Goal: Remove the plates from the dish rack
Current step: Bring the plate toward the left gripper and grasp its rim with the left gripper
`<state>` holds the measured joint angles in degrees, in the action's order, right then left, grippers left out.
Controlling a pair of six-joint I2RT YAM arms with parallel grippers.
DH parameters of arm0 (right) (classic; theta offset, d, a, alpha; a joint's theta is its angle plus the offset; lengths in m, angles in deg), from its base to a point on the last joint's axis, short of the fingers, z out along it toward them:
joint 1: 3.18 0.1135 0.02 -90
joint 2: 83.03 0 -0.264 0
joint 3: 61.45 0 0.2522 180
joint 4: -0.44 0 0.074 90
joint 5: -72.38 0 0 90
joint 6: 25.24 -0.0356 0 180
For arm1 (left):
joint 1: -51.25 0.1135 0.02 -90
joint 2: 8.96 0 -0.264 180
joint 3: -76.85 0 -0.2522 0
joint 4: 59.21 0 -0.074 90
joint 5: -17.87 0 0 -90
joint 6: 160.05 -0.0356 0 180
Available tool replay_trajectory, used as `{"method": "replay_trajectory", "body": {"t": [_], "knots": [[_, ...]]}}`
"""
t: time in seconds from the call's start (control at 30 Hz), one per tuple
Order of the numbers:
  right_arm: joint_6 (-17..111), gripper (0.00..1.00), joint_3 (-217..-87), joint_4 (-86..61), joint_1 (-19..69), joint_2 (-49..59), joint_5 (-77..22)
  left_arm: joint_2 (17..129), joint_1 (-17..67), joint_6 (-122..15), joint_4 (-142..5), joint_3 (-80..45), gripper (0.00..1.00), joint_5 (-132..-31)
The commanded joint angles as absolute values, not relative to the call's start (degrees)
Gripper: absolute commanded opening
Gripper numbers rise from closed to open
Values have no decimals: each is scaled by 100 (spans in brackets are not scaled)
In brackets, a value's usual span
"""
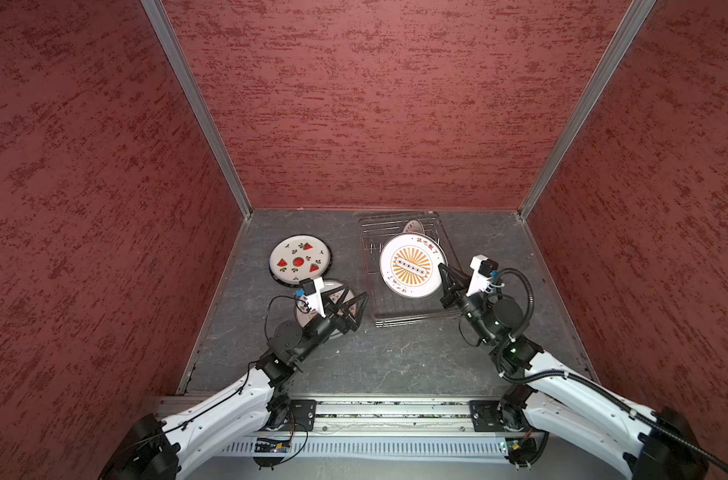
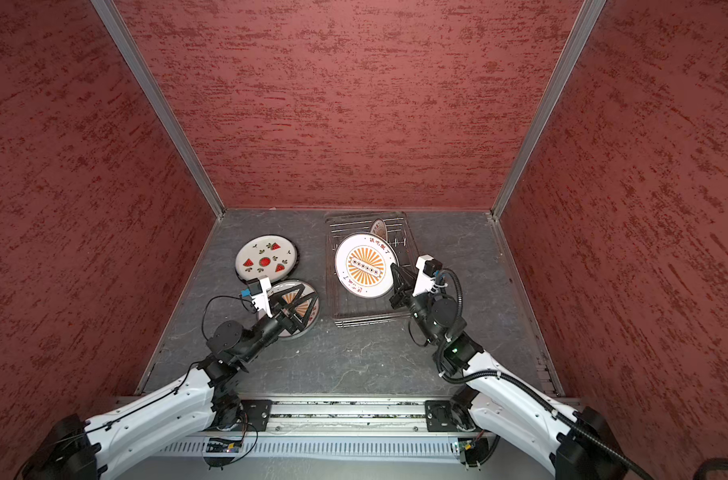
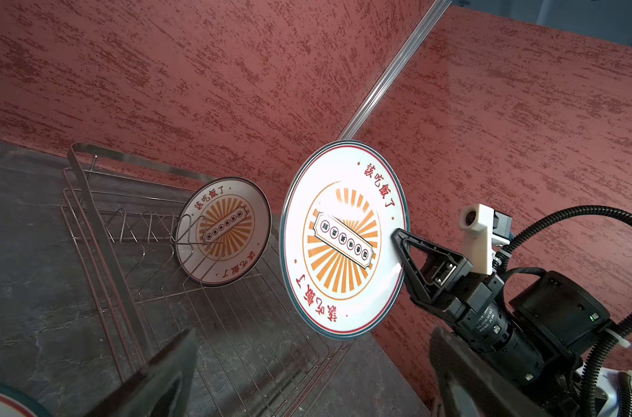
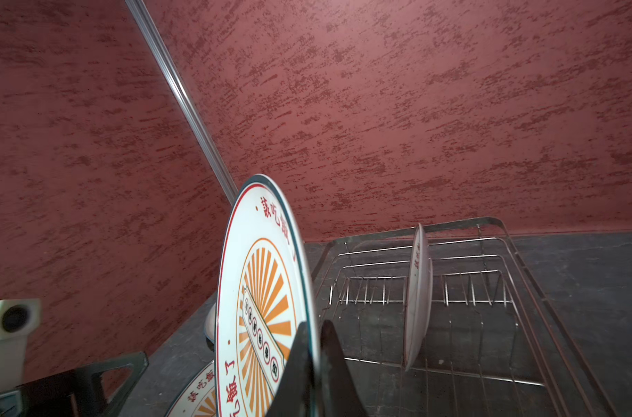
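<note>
My right gripper is shut on the rim of a sunburst plate. It holds the plate on edge above the silver wire dish rack. A second sunburst plate stands in the rack's prongs at the far end. A watermelon plate lies flat on the table to the left. My left gripper hangs open and empty over a third sunburst plate lying flat.
Red textured walls close in the grey table on three sides, with aluminium corner posts at the back. A metal rail bearing both arm bases runs along the front edge.
</note>
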<state>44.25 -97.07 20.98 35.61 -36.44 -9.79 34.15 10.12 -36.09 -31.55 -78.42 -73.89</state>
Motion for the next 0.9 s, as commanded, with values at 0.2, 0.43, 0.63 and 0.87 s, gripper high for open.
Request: {"method": "replay_trajectory", "body": {"t": [0.2,0.43,0.63,0.87], "knots": [[3942,0,-9042,3316,3387,-4284,-1747,3802,1012,-3685,-2970,-7559,99,-7837],[3718,0,-8585,4178,3221,-4254,-2275,3669,1012,-3862,-3144,-7601,99,-7781],[3532,0,-8403,5008,3105,-3875,-2773,3595,1012,-3919,-2868,-7851,99,-7750],[3249,0,-8368,5988,3024,-3194,-3239,3389,1003,-4171,-2731,-7916,100,-8213]]}}
